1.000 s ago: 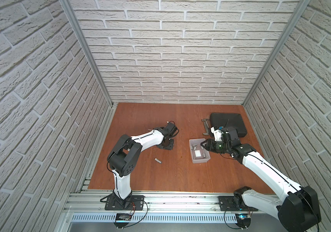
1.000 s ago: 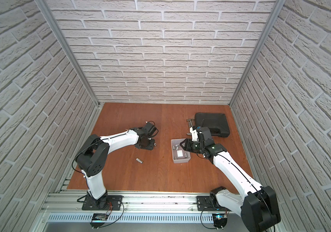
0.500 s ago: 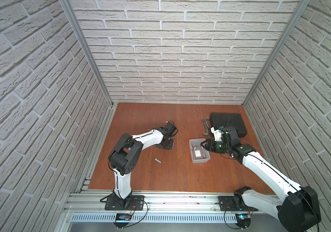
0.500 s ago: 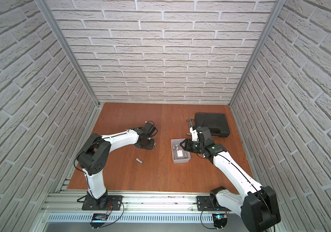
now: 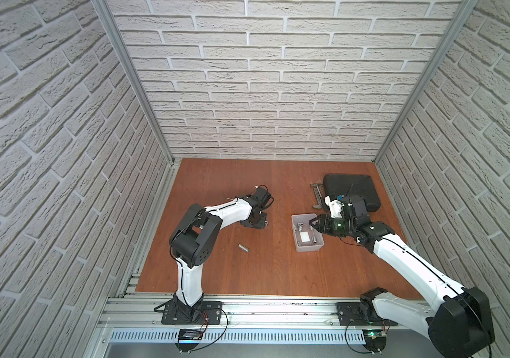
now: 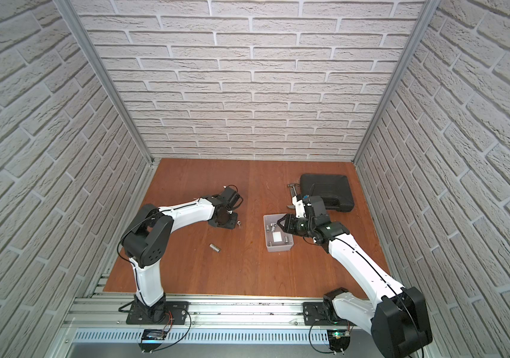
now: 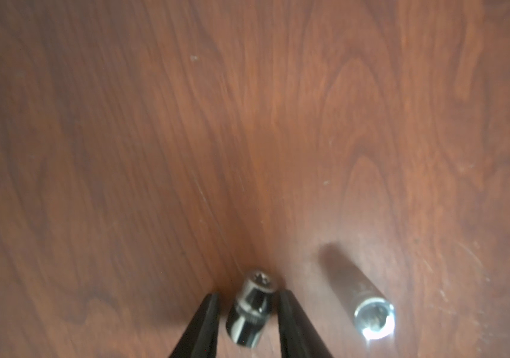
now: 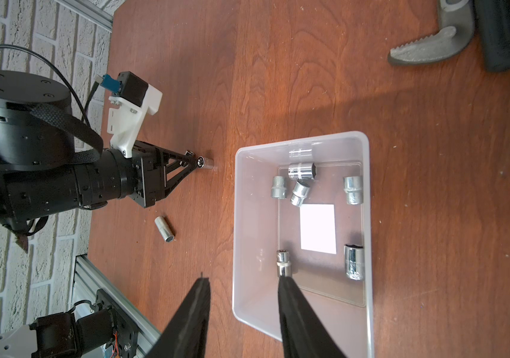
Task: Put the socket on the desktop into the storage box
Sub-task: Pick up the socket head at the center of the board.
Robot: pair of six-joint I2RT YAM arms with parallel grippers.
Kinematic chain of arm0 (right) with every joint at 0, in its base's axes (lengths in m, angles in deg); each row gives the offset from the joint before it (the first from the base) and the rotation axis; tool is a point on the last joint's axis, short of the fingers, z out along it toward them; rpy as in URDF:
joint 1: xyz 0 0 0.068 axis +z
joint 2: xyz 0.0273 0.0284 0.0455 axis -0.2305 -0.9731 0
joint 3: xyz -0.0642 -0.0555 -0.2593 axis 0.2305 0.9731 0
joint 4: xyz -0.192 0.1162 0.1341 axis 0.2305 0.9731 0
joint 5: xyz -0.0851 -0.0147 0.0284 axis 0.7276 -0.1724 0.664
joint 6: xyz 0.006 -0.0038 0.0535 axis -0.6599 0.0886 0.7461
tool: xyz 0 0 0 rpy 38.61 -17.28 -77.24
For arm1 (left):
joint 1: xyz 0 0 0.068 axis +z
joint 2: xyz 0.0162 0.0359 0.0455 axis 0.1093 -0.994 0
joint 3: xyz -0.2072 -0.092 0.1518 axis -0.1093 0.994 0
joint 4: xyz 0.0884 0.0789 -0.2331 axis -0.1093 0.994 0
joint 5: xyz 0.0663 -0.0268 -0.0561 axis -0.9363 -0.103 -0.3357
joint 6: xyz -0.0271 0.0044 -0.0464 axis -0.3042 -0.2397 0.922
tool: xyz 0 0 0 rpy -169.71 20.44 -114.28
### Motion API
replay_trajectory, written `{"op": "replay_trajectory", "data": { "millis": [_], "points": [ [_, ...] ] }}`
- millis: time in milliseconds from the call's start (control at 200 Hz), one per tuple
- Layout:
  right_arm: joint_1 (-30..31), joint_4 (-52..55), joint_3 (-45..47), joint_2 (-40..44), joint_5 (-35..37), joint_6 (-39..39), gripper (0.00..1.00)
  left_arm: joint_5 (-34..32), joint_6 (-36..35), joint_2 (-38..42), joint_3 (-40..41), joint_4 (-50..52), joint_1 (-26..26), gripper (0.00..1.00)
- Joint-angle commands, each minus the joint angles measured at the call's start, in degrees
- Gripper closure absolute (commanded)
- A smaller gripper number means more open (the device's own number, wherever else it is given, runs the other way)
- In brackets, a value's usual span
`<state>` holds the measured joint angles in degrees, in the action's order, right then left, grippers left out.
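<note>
The left wrist view is blurred and shows only the tips of the left tool (image 7: 247, 294). They stand slightly apart, straddling a short socket (image 7: 248, 311) on the worktop (image 7: 154, 124), with a slit of wood showing on one side (contact on the other I cannot tell). A socket (image 7: 368, 307) stands on end just beside it. In both top views the wrist hides those tips. The right wrist view cuts off the wrench (image 8: 427, 46) and black case (image 8: 508, 34). The storage box (image 8: 368, 217), right of centre, holds six sockets (image 8: 354, 262) around a white patch (image 8: 318, 228). The right tool (image 8: 243, 279) is open and empty, one finger outside the box wall and one over the inside.
</note>
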<state>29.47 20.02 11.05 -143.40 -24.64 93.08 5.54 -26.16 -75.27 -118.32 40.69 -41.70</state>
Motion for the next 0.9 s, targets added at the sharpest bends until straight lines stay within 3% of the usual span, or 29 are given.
{"op": "replay_trajectory", "data": {
  "millis": [0, 540, 895],
  "points": [
    [0.4, -1.01, -0.04, 0.52, -0.48, -0.77, 0.58, -0.36, -0.95, -2.03, -0.78, -0.6, 0.87, 0.63],
    [0.43, -1.98, 0.43, 0.05, -0.41, -0.37, 0.59, 1.32, 0.61, -0.79, 1.92, -1.13, 0.96, 0.73],
    [0.43, -2.61, 1.25, -0.75, -0.41, -0.17, 0.6, 1.21, 2.5, 1.7, 3.31, -1.23, 1.2, 1.0]
  ]
}}
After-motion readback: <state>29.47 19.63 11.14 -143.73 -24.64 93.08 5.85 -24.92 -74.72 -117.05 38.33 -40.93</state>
